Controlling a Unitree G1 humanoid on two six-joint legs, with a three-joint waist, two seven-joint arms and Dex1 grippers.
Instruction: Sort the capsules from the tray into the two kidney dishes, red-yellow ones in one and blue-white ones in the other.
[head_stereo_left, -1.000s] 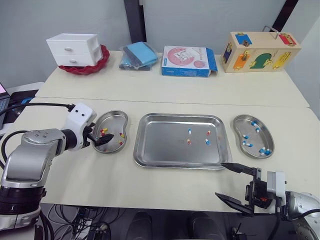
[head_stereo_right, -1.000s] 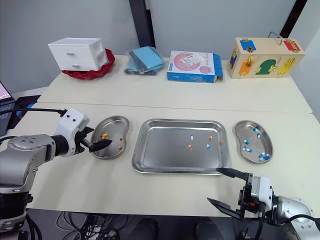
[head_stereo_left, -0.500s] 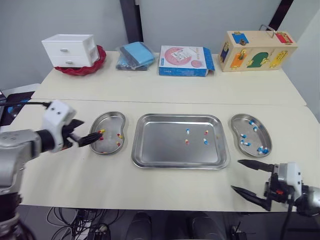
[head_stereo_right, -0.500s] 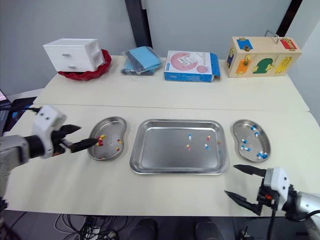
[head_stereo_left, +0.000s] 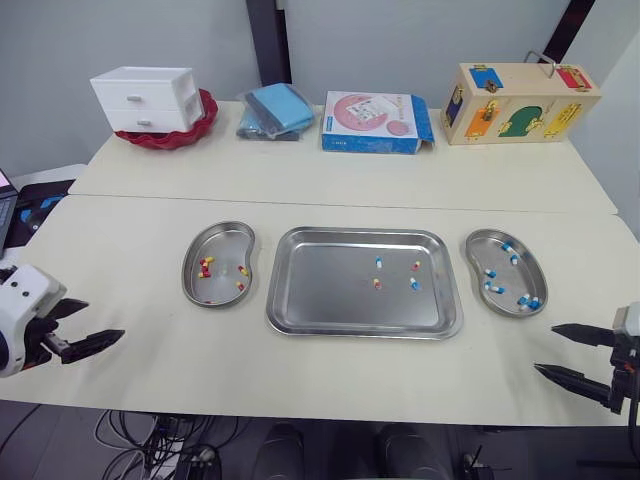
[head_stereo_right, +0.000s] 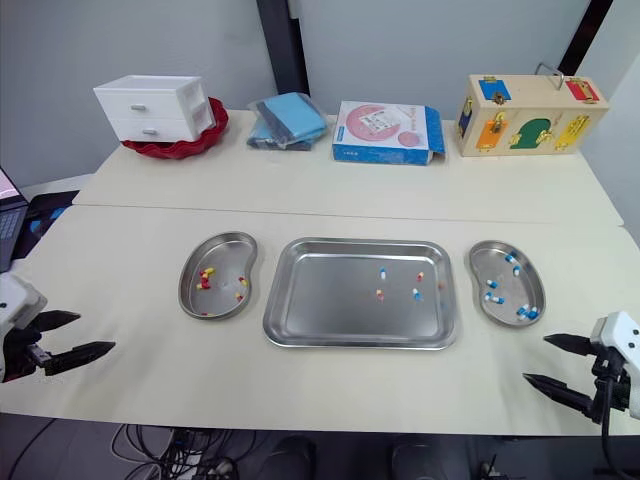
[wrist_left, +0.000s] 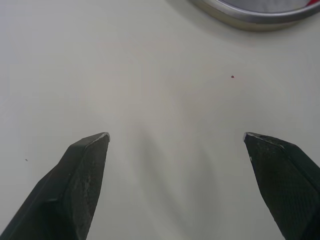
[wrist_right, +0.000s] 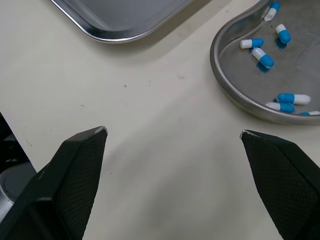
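A steel tray lies mid-table with two blue-white capsules and two red-yellow capsules inside. To its left, a kidney dish holds several red-yellow capsules. The dish on the right holds several blue-white capsules, which also show in the right wrist view along with the dish rim. My left gripper is open and empty near the front left edge, well clear of the left dish. My right gripper is open and empty at the front right, just short of the right dish.
Along the far table stand a white drawer unit in a red bowl, a blue cloth pack, a flat box and a wooden lock box. A laptop sits off the left edge.
My left gripper has drawn back from the left dish to the front left edge. My right gripper has moved right along the front edge. Both stay open.
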